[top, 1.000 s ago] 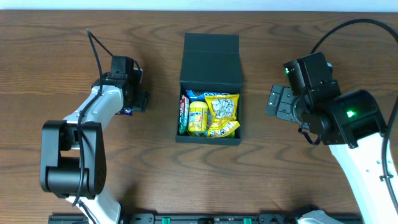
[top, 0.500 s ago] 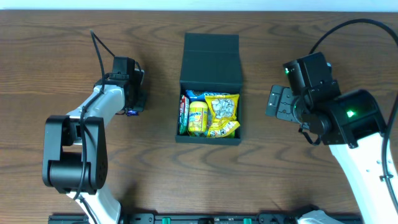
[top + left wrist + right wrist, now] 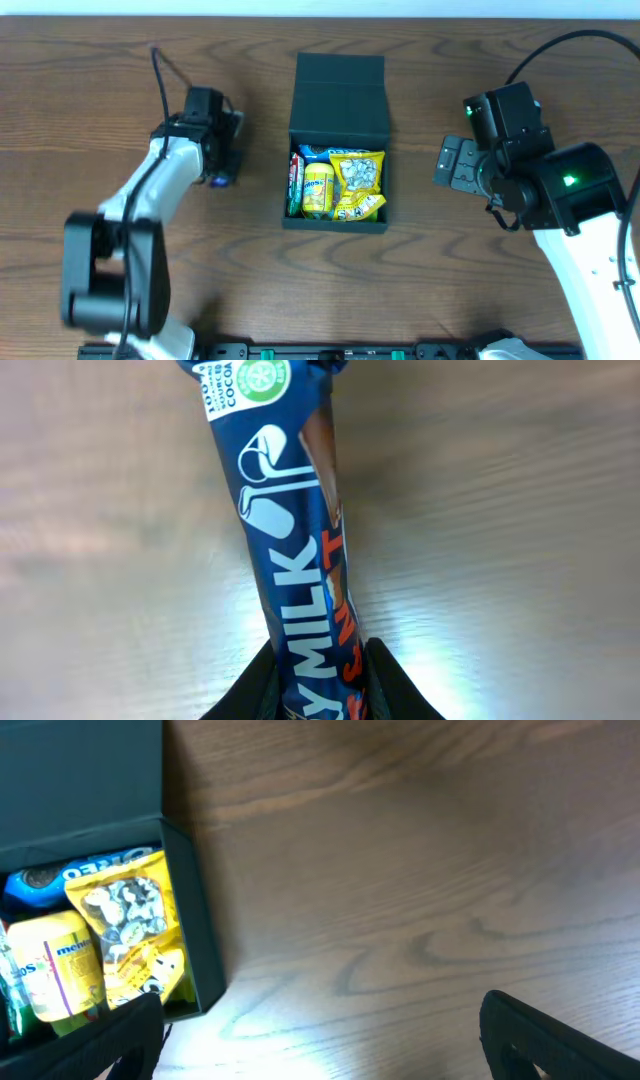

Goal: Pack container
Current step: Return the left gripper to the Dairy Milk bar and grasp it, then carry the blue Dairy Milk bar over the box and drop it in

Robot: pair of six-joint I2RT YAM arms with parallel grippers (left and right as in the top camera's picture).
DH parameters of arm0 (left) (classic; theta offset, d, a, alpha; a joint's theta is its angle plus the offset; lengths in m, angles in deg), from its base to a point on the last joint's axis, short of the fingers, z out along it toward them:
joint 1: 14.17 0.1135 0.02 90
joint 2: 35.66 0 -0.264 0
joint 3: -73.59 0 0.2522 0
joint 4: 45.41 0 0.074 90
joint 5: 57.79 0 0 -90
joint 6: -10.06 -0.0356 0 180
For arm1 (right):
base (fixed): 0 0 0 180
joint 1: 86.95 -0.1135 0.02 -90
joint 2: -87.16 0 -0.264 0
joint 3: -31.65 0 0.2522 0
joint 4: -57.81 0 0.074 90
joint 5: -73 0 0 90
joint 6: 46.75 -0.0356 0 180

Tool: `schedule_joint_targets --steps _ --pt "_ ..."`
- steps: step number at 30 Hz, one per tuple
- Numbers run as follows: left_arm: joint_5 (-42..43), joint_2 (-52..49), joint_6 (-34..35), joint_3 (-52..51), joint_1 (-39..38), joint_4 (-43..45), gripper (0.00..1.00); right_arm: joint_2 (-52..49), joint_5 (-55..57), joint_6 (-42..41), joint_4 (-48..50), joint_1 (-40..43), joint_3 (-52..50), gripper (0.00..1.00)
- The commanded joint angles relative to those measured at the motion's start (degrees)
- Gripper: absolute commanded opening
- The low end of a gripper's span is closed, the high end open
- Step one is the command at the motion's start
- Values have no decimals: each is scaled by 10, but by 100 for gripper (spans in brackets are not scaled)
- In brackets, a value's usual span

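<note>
The dark teal container (image 3: 336, 226) stands open at mid-table, its lid (image 3: 340, 92) folded back, with several snack packets inside, among them a yellow bag (image 3: 357, 176). My left gripper (image 3: 222, 166) is left of the container and is shut on a blue chocolate bar (image 3: 295, 550). In the left wrist view the black fingers (image 3: 382, 678) press both sides of the bar's lower end. My right gripper (image 3: 455, 165) hangs open to the right of the container (image 3: 195, 920), and nothing lies between its fingers (image 3: 540, 1035).
The wooden table (image 3: 470, 270) is bare wood around the container. Inside the container lie a blue cookie pack (image 3: 315, 152), a yellow roll pack (image 3: 318, 190) and a thin green and red bar (image 3: 294, 180).
The left gripper's jaws have closed on the blue chocolate bar, and the left arm has shifted slightly to the right. The right arm has barely moved.
</note>
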Motion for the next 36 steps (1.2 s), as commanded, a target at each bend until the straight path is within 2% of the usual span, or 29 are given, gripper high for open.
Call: schedule_joint_targets --steps 1,2,3,7,9,13,17,24,25,26,27,29,33,35,36 --pt "40 81 -157 31 -54 5 6 5 16 7 -8 5 -3 99" --pt "43 106 -251 31 -94 9 6 13 24 7 -14 6 -3 99" --pt "52 114 -308 31 -115 9 6 21 26 7 -14 8 -3 99" --pt "62 114 -505 31 -182 10 6 68 26 7 -4 29 -3 99" --pt "62 105 -569 31 -204 26 6 101 27 7 6 41 -3 99" --pt "69 79 -588 31 -212 83 6 149 47 7 13 46 -3 99" --pt "80 52 -676 31 -214 109 6 172 47 7 15 46 -3 99" --pt "80 13 -680 31 -215 147 6 172 47 7 15 46 -3 99" --pt "80 11 -678 31 -215 146 31 172 47 7 14 46 -3 99" --pt "80 11 -669 31 -216 147 72 172 47 7 14 46 -3 99" --pt "79 11 -668 31 -216 147 95 172 47 7 14 46 -3 99" --pt "79 13 -654 31 -216 149 95 172 47 7 13 46 -3 99" --pt "79 30 -582 31 -216 155 95 172 47 7 7 46 -3 99" --pt "79 47 -532 31 -216 155 95 172 47 7 3 46 -3 99" --pt "79 67 -466 31 -216 155 95 167 46 7 5 46 -8 99"
